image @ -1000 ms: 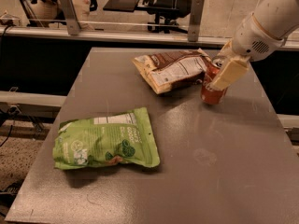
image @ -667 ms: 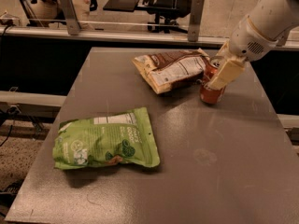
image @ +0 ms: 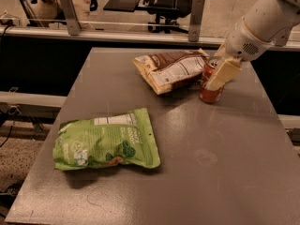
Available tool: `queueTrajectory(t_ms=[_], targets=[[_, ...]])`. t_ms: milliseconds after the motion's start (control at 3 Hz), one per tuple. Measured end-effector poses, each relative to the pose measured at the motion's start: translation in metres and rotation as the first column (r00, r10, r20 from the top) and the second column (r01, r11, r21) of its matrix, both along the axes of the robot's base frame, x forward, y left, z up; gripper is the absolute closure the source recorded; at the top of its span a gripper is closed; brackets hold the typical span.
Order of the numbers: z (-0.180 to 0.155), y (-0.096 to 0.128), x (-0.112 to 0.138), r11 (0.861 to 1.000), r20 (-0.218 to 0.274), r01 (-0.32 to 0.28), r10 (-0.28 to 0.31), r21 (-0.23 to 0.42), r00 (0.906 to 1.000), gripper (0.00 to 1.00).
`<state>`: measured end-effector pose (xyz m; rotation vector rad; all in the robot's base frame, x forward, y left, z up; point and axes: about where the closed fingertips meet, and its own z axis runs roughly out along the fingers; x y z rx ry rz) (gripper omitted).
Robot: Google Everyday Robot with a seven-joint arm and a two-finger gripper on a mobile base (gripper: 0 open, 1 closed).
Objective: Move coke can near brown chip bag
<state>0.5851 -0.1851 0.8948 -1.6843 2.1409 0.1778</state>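
1. At 8 o'clock on the counter (image: 220, 172): green bag (image: 105, 142), flat, well apart from the rest, same spot as a second ago. No part in the task.
2. Toward 12 o'clock: brown bag (image: 171, 69), flat, label panel up, unmoved.
3. Just beside that bag, at its 3 o'clock: can (image: 209, 94), near upright, silver top peeking out beside the bag's right corner. Edged a touch leftward over the last second, so now nearly touching the bag. Base on the counter or barely above it; hard to say which.
4. On the can: tool (image: 213, 83), spread open, one cream finger slanting across the can's front, the other hidden behind. Reaches in from 2 o'clock on the white arm (image: 262, 22).
5. Meaning for the task: can already as near the brown bag as needed, so placement looks essentially done. Probably left: lift away without tipping the can or nudging the bag.
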Motion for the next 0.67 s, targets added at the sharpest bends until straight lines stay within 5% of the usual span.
queueTrajectory(t_ms=[667], targets=[[-0.0011, 0.0009, 0.0005, 1.0, -0.001, -0.001, 0.001, 0.0, 1.0, 0.0]])
